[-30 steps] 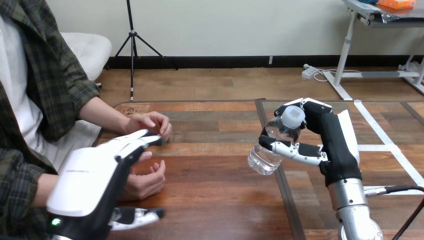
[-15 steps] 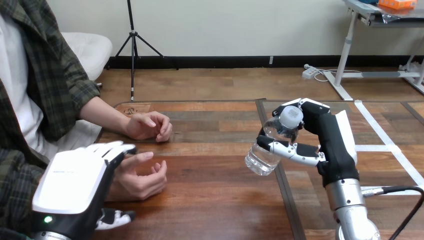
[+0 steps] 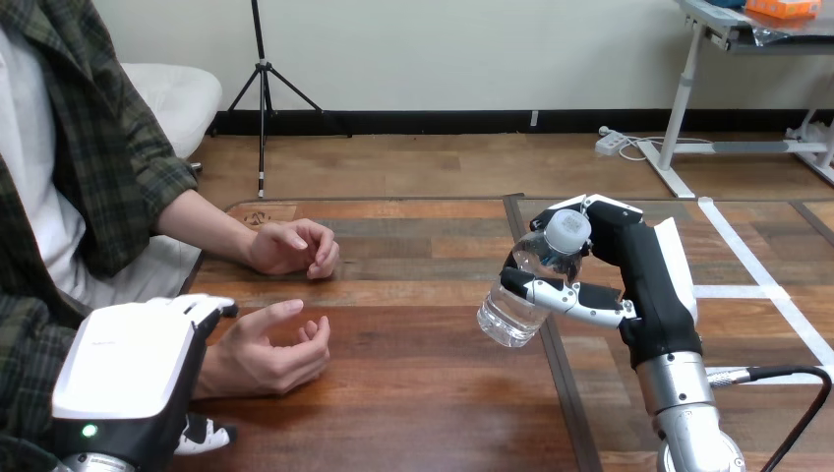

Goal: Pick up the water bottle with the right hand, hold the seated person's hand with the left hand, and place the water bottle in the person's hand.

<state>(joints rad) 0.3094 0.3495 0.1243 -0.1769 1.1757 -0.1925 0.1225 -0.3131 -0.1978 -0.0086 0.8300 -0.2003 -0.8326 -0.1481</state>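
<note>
A clear water bottle [image 3: 526, 290] with a white cap hangs tilted above the table, base down and to the left. My right hand [image 3: 644, 280] is shut on it, fingers across its neck and thumb across the near side of its body. The person's hand [image 3: 275, 349] nearest me lies palm up on the table with its fingers loosely curled. My left hand [image 3: 123, 369] is at the lower left, over that hand's wrist, fingers straight and thumb low beside it; I cannot tell whether it touches the wrist. The bottle is well to the right of the upturned palm.
The person's other hand [image 3: 295, 246] rests curled on the wooden table [image 3: 423, 393] further back. A dark seam runs down the table under the bottle, and white tape lines cross the right part.
My left hand has drawn back and down toward the lower left, uncovering the person's upturned hand. My right hand has carried the bottle slightly left.
</note>
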